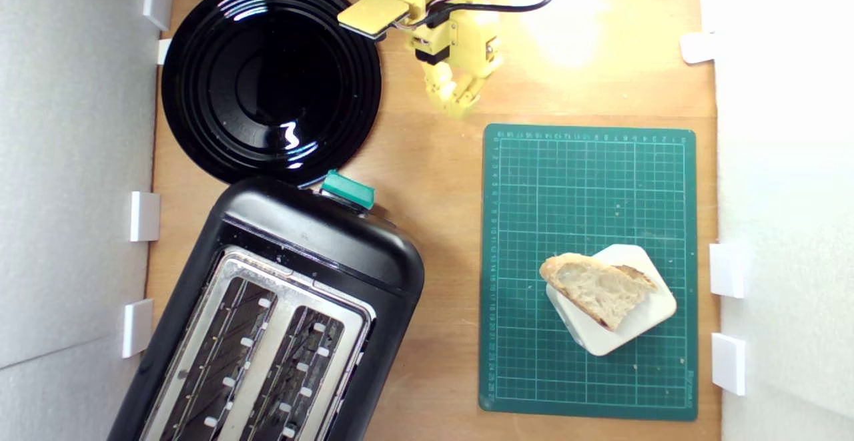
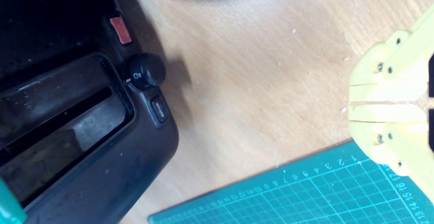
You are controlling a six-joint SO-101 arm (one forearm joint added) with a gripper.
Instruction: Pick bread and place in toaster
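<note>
While gripper (image 1: pixel 460 104) hangs closed and empty over bare worktop (image 1: pixel 434 161), you have bread (image 1: pixel 596 288) at its 5 o'clock in exterior view, well apart, atop white block (image 1: pixel 640 324) on green mat (image 1: pixel 534 194); long axis 10-to-4. Toaster (image 1: pixel 320 241) at gripper's 7 o'clock.

Bare table (image 1: pixel 434 241) runs open between toaster (image 1: pixel 280 307) and cutting mat (image 1: pixel 590 181); black plate (image 1: pixel 270 81) crowds the far corner.

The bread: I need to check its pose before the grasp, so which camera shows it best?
The exterior view: the bread lies fully visible on a white block on the green mat. The wrist view shows none of it.
</note>
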